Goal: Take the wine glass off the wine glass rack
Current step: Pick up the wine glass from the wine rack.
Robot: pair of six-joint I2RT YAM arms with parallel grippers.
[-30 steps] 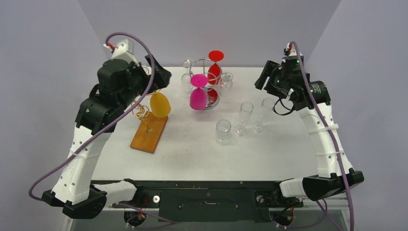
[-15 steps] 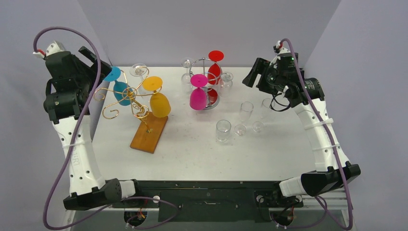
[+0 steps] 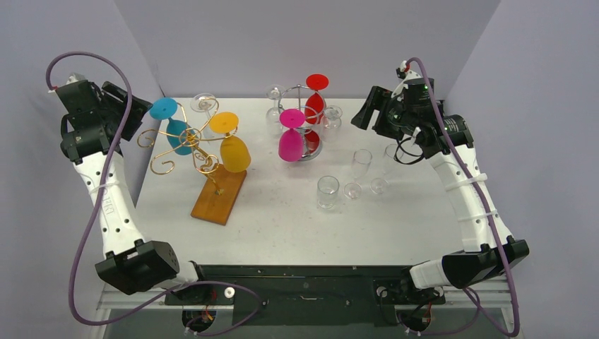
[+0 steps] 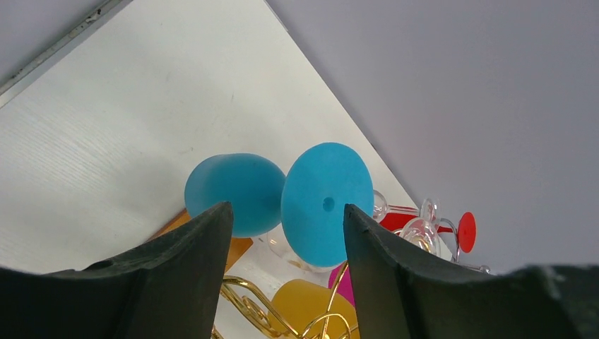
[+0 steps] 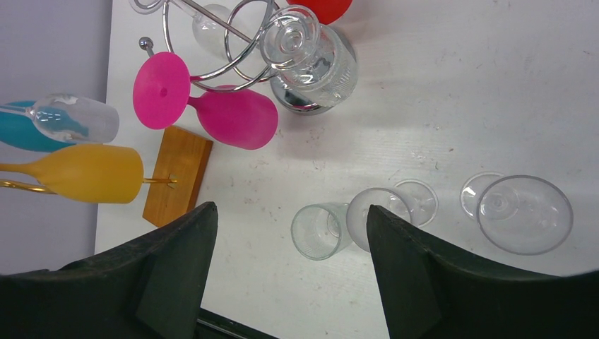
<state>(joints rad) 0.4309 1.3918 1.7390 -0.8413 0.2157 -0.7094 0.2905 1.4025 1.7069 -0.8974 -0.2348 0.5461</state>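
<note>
While the left gripper [image 4: 286,212] and right gripper [image 5: 291,208] gape empty, the scuffed white table [image 3: 297,226] sits between 3 lilac walls [image 3: 304,42].

no legible text or labels anywhere

Left white-shelled arm [image 3: 107,201] & right white-shelled arm [image 3: 472,205]: black joints/bases, purple cable [image 3: 85,54] along each, small hole rows, matte black fingers [image 4: 176,282].
</note>
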